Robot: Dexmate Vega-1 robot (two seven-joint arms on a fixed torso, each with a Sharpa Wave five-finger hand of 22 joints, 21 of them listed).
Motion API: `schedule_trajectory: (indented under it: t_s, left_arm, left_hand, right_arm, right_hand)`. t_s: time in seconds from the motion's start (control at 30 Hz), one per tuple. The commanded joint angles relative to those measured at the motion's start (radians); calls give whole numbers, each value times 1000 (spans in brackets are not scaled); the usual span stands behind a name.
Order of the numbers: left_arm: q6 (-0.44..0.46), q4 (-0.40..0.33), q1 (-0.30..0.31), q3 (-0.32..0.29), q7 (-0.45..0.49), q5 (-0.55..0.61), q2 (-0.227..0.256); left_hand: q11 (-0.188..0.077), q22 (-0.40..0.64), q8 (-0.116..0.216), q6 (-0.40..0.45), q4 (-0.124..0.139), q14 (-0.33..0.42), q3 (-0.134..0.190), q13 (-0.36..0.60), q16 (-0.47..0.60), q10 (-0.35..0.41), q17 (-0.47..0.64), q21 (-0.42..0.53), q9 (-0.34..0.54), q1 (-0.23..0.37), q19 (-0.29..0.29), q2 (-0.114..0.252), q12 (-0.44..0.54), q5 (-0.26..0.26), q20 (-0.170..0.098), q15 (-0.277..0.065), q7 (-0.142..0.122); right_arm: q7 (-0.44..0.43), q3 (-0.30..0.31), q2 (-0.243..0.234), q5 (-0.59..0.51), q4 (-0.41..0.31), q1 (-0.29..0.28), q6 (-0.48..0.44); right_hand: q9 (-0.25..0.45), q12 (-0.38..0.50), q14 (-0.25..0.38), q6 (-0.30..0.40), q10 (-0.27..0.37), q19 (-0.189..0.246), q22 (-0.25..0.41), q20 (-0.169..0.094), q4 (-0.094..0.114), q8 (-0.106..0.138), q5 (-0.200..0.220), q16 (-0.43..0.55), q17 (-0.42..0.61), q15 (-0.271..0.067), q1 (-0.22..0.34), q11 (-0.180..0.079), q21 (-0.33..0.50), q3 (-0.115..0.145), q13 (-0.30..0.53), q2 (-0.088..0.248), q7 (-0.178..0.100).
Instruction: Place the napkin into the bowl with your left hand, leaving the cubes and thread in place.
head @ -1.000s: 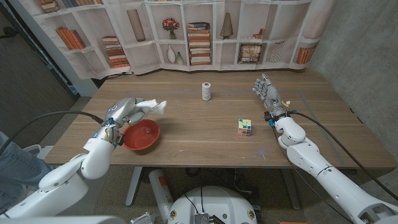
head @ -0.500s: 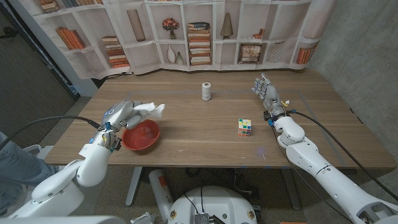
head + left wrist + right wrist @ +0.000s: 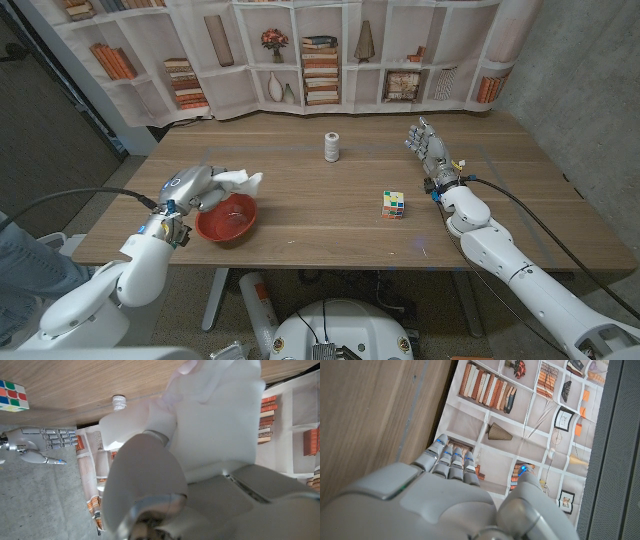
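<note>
My left hand grips the white napkin just above the far rim of the red bowl at the table's left front. The napkin's loose end sticks out to the right of the hand. In the left wrist view the napkin covers the fingers of that hand. A multicoloured cube lies right of centre, also seen as the cube in the left wrist view. The white thread spool stands at the middle back. My right hand stands open at the right, holding nothing.
A printed bookshelf backdrop hangs along the table's far edge. Bare wood lies between the bowl and the cube. The right hand also appears in the left wrist view, beside the thread spool.
My left hand has carried the napkin slightly towards me, closer over the bowl. The right arm, cube and spool have stayed put.
</note>
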Motion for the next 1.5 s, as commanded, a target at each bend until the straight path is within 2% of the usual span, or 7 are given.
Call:
schedule_trajectory:
  t_s: [0.03,0.57,0.9,1.5]
  left_arm:
    - [11,-38,47,-45,-31,60,-45]
    - [-6,-26,72,-69,-24,90,-117]
    - [-17,14,30,-41,-19,88,-113]
    - [-1,46,-4,15,-15,70,-83]
  left_hand:
    - [-2,0,4,4,-3,11,-4,4,1,8,2,7,3,-3,-5,7,-2,-3,-21,-103,-3]
    - [-3,0,6,6,-4,13,-5,8,-2,12,4,14,3,-3,-8,6,-5,-3,-21,-104,-4]
    - [-10,-1,8,9,-5,21,-6,11,-1,20,7,20,2,-2,-12,6,-7,-3,-21,-105,-6]
    - [-12,-1,9,12,-7,21,-7,15,0,20,17,27,1,0,-14,7,-11,-3,-21,-108,-6]
  right_arm:
    - [-6,-3,-4,-1,-11,3,-18]
    - [-1,-10,-7,-4,-5,6,-26]
    - [-2,-4,-12,-1,-9,3,-28]
    - [3,-1,-20,5,-9,0,-35]
  right_hand:
    - [4,2,9,6,9,6,5,0,-2,2,0,-1,2,-2,0,1,-3,-4,3,10,-1]
    - [4,2,9,7,8,6,5,0,-2,2,0,-1,3,-2,0,1,-3,-5,3,10,-1]
    - [4,2,9,7,8,7,5,-1,-2,2,0,-1,3,-2,0,1,-3,-7,3,11,-2]
    - [4,2,9,7,8,7,5,-1,-2,2,0,-1,3,-2,0,1,-3,-8,3,11,-2]
